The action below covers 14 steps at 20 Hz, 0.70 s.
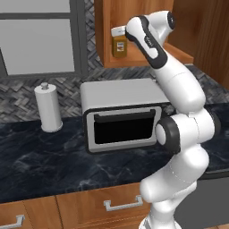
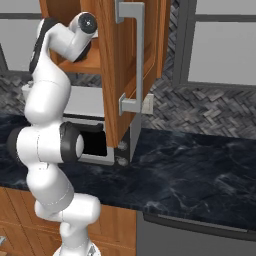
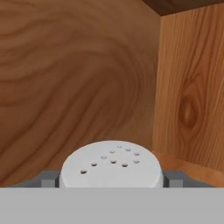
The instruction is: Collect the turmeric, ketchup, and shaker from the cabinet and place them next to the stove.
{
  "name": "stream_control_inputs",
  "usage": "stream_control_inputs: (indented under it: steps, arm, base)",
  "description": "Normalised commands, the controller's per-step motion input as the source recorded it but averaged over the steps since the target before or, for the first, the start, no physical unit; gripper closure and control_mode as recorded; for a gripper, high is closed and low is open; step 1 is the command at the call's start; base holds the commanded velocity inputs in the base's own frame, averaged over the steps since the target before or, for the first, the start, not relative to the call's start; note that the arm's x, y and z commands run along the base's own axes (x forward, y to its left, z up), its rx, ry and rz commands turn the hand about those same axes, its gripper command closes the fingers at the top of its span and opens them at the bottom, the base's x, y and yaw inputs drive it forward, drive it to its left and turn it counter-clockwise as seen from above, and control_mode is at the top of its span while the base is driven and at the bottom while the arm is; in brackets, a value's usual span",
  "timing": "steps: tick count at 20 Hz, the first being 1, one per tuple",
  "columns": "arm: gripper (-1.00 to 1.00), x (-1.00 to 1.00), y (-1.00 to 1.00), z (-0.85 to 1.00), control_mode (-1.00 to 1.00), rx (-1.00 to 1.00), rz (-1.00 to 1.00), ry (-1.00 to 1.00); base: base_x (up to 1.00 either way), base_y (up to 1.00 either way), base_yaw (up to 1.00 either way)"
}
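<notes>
Reaching deep into the cabinet (image 1: pixel 134 31), you have the turmeric (image 1: pixel 119 44) between the fingers (image 3: pixel 174 178), which sit just beside its white perforated lid (image 3: pixel 111 168) on either flank; whether they have actually clamped it you cannot tell. Pull back too early and the jar may slip, tip on the shelf board or stay behind. A grip high on the lid could let it swivel. Mind the open cabinet door (image 2: pixel 131 65) and the toaster oven (image 1: pixel 120 114) on the counter (image 1: pixel 44 161) below as you withdraw.
</notes>
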Motion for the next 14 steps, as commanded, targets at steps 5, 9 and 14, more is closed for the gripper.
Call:
stream_control_inputs:
  steps: [5, 9, 14]
  arm:
    - [1.0, 0.0, 0.06, -0.01, -1.0, -0.01, 0.01, 0.0]
    - [1.0, 0.0, 0.0, -0.04, -1.0, 0.0, 0.0, 0.0]
    - [1.0, -0.14, 0.0, -0.09, -1.0, 0.0, 0.0, -0.03]
  base:
    - [0.0, 0.0, 0.0]
    - [0.0, 0.0, 0.0]
    - [0.0, 0.0, 0.0]
